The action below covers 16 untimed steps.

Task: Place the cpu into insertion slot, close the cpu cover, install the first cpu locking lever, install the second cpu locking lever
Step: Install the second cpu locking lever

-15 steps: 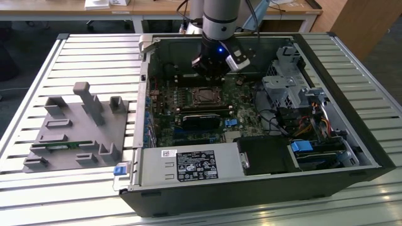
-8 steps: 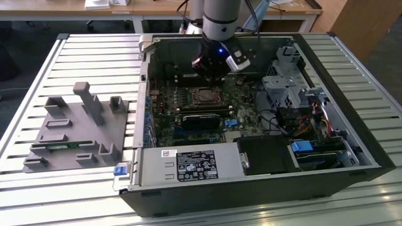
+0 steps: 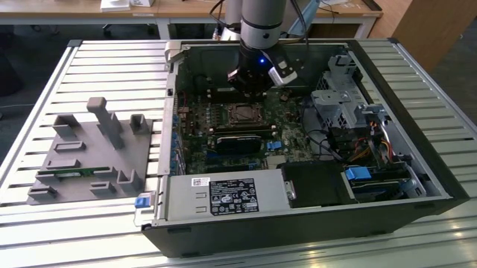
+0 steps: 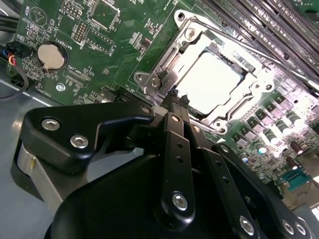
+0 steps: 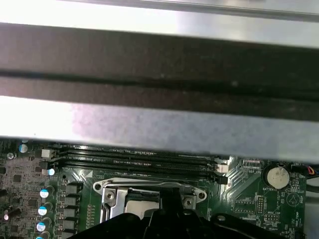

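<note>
Inside the open computer case, my gripper (image 3: 251,92) hangs just behind the insertion slot (image 3: 244,113) on the green board. In the second wrist view the two black fingers (image 4: 172,124) are pressed together, and my gripper (image 4: 175,97) touches the slot's near edge by a corner. The cpu (image 4: 212,79) lies flat in the slot with its pale top showing. Around it the silvery cpu cover (image 4: 172,57) lies flat on the slot. The first wrist view shows the cover's frame (image 5: 149,185) just beyond the gripper body (image 5: 169,219). I can make out a locking lever along the cover's edge.
A grey fixture block (image 3: 89,151) sits on the slatted table at the exterior view's left. Inside the case are a black heatsink block (image 3: 240,139), a power supply (image 3: 223,196) and a drive cage (image 3: 343,106). A coin battery (image 4: 50,56) and memory slots (image 4: 264,25) flank the socket.
</note>
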Each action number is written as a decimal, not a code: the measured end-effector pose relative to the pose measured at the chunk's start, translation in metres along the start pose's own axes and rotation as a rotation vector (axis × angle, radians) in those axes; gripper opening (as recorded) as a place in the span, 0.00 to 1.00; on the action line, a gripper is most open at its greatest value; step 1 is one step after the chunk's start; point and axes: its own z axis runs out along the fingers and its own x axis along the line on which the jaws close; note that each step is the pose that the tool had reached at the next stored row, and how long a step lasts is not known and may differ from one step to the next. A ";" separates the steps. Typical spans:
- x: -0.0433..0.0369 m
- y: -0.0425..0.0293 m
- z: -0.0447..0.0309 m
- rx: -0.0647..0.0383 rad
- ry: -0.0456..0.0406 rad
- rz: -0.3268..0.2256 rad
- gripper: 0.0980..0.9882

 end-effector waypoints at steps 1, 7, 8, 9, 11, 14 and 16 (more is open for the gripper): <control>0.0000 -0.0002 -0.0004 0.000 0.0002 0.000 0.01; -0.0001 0.0002 -0.0078 0.000 -0.0001 0.000 0.01; -0.0001 0.0003 -0.0095 0.000 0.0000 0.000 0.01; -0.0001 0.0004 -0.0114 0.000 0.0000 0.000 0.01; -0.0001 0.0006 -0.0162 0.000 0.0000 0.000 0.01; -0.0002 0.0010 -0.0233 0.000 0.0000 0.000 0.01; -0.0002 0.0010 -0.0240 0.000 0.0000 0.000 0.01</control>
